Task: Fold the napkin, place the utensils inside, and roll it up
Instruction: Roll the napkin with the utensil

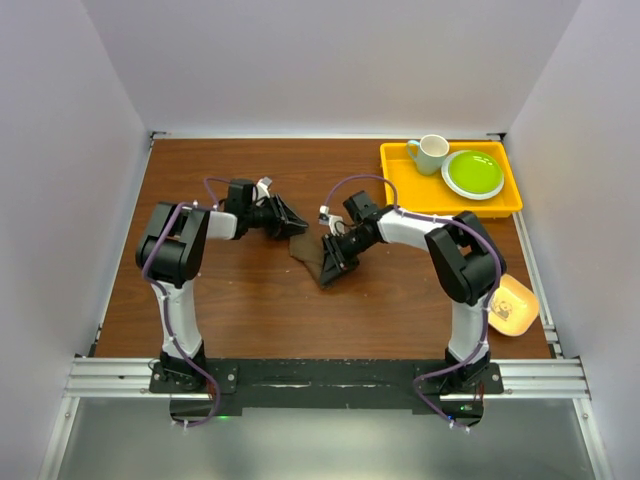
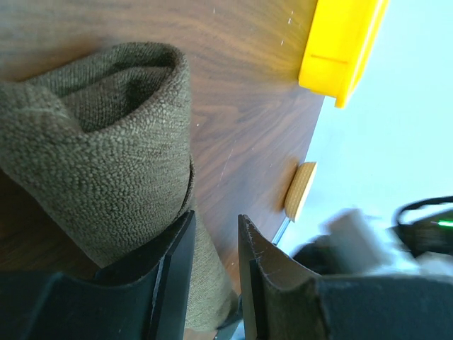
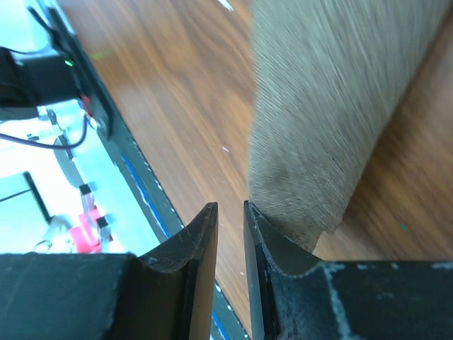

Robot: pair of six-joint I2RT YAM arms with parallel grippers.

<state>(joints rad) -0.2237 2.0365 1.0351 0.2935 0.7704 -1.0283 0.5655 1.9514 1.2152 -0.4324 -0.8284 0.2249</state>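
Observation:
The napkin [image 1: 312, 255] is a dark brown cloth rolled into a short bundle at mid table, between my two grippers. The left gripper [image 1: 293, 224] is at its far end. In the left wrist view the roll [image 2: 92, 156] lies against the outside of the left finger, and the gripper [image 2: 216, 219] stands slightly open with a little cloth under the gap. The right gripper [image 1: 330, 262] is at the roll's near end. In the right wrist view it [image 3: 230, 207] is nearly closed on nothing, with the napkin [image 3: 333, 106] beside its right finger. The knife is hidden.
A yellow tray [image 1: 400, 190] at the back right holds a pale mug [image 1: 430, 153] and a green plate [image 1: 472, 172]; the tray also shows in the left wrist view [image 2: 340, 42]. A small yellow dish [image 1: 512, 305] sits at the table's right edge.

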